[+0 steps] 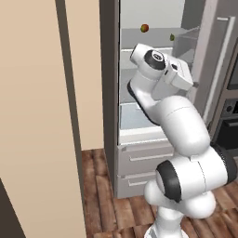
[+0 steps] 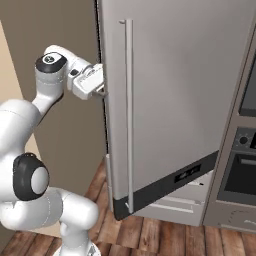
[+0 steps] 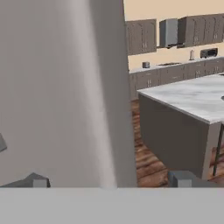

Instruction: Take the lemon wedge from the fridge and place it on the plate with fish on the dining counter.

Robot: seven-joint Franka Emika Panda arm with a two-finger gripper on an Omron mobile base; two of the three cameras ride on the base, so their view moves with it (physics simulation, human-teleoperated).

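The fridge stands open, with pale shelves showing. The lemon wedge, a tiny yellowish-green lump, lies on an upper shelf to the right of a round red-orange fruit. My gripper is open and holds nothing. It sits lower than the wedge, right at the inner edge of the open grey fridge door, as the right base view shows. In the hand view my gripper faces the door's grey surface, with the marble-topped dining counter beyond. The plate with fish is out of view.
The door's long bar handle faces away from the arm. A dark wall oven stands to the fridge's right. A beige wall panel is close on the left. Grey drawer fronts sit under the fridge compartment. Wall cabinets line the far wall.
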